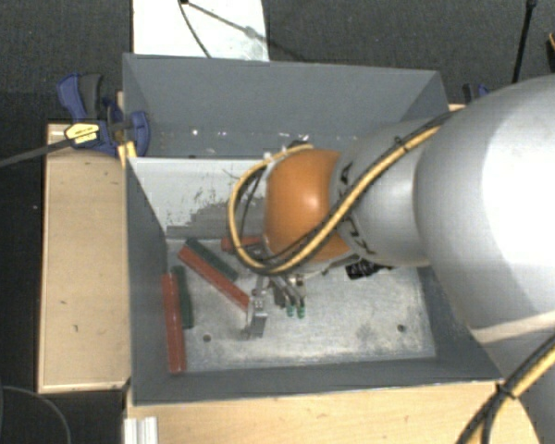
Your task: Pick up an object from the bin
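My gripper (276, 314) hangs low over the bin floor at the middle, under the orange cover. Its fingers stand apart, and I see nothing between them. The left fingertip (256, 324) comes down just right of the lower end of a long red bar (213, 277) that lies slanted across the floor. A dark green bar (210, 255) lies along that red bar's upper side. A short orange-red piece (241, 243) peeks out behind the cables.
Along the bin's left wall lies a second long red bar (173, 326) with a short dark green stick (182, 303) beside it. The arm and its cables cover the bin's right and back parts. Bare floor shows to the gripper's right.
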Tool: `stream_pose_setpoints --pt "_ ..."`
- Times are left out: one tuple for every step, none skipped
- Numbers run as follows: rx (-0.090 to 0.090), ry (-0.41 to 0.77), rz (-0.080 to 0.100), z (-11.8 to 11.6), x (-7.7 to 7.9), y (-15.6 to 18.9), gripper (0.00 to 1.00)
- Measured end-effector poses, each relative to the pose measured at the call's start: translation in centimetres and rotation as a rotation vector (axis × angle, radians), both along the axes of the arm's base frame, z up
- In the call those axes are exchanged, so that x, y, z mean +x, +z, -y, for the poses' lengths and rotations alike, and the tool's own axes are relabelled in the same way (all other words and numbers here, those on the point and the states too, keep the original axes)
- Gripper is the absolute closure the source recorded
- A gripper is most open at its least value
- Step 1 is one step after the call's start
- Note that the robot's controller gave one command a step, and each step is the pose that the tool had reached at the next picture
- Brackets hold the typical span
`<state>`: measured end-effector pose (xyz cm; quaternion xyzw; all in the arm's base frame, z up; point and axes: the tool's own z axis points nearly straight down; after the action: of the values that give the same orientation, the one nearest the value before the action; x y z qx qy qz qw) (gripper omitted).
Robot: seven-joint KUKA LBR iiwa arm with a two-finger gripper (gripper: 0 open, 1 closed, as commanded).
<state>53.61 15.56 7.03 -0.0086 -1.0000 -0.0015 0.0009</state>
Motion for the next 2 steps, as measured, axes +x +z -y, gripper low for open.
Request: stream_pose_setpoints --pt "-0.003 -0.009 0.003 0.5 0.3 0.0 1.0" --pt "0.001 0.048 0.013 -2.8 1.5 12.9 1.0"
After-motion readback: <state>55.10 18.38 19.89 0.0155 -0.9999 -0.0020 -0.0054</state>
